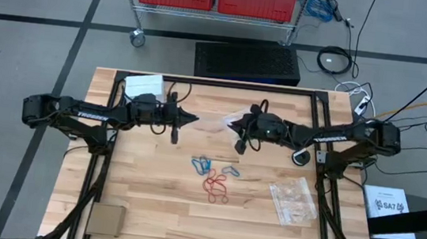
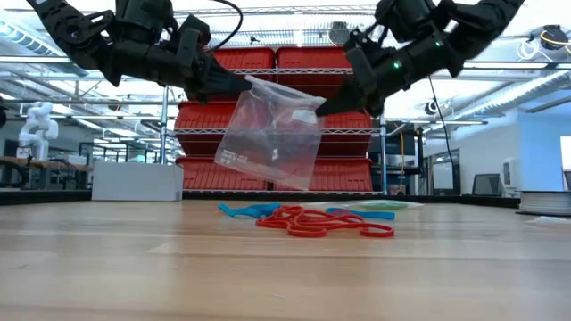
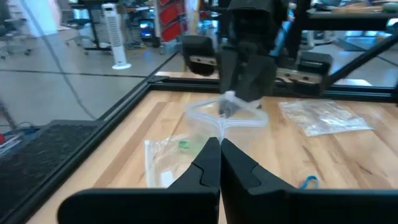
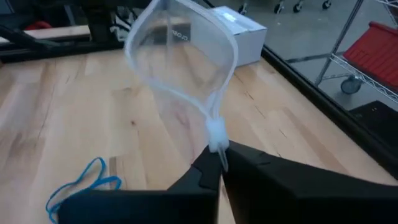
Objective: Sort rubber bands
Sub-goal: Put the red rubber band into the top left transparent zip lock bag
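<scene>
A clear plastic bag [image 2: 268, 134] hangs above the table's middle, strung between my two grippers. My left gripper [image 1: 195, 119] is shut on its left rim and my right gripper [image 1: 230, 121] on its right rim. The bag's mouth [image 4: 180, 56] gapes as a wide loop. Something small and green [image 3: 183, 145] shows through the bag's wall. Below and nearer, the rubber bands lie loose on the wood: red ones [image 1: 216, 187] in a tangle, blue ones [image 1: 201, 164] beside them, and another small cluster [image 1: 230, 171]. My left gripper pinches the bag's mouth rim [image 3: 220, 129] between its two shut fingers, coming nearly level from the table's left. The bag hangs below, clear of the table. My right gripper pinches the opposite rim at the white zip piece [image 4: 216, 134], slanting down from the table's right. The rim loops open beyond the fingers.
A pile of clear bags [image 1: 294, 201] lies at the near right, with a tape roll [image 1: 301, 156] beside the right arm. A white box sits at the far left and a cardboard piece [image 1: 105, 221] at the near left corner. A black frame [image 1: 217, 82] edges the table.
</scene>
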